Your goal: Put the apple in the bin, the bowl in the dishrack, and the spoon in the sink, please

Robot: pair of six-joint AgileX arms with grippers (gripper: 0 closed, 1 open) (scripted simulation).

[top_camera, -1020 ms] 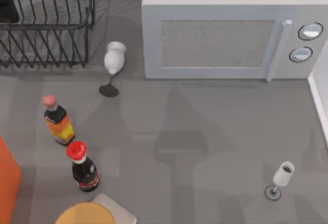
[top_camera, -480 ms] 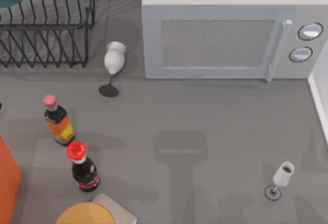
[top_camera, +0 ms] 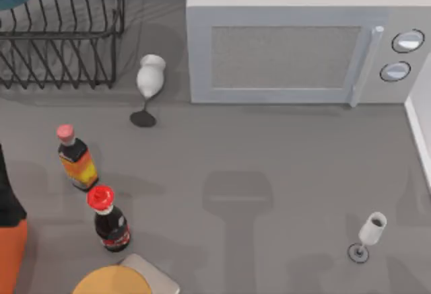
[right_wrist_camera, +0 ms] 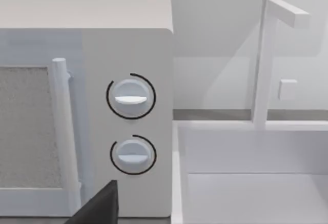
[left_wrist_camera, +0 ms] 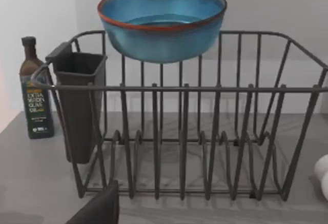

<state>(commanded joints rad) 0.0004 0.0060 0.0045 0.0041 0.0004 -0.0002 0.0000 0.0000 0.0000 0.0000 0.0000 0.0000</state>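
Left arm (top_camera: 8,193) now withdrawn to table's left edge, end effector grip indiscernible, bowl (left_wrist_camera: 162,21) perched atop dishrack (left_wrist_camera: 205,131).

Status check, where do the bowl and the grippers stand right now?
Bowl sitting high on the dishrack rim, upright. Left arm at the table's left edge, facing the rack. Right arm facing the microwave and sink. Nothing blocking the rack.
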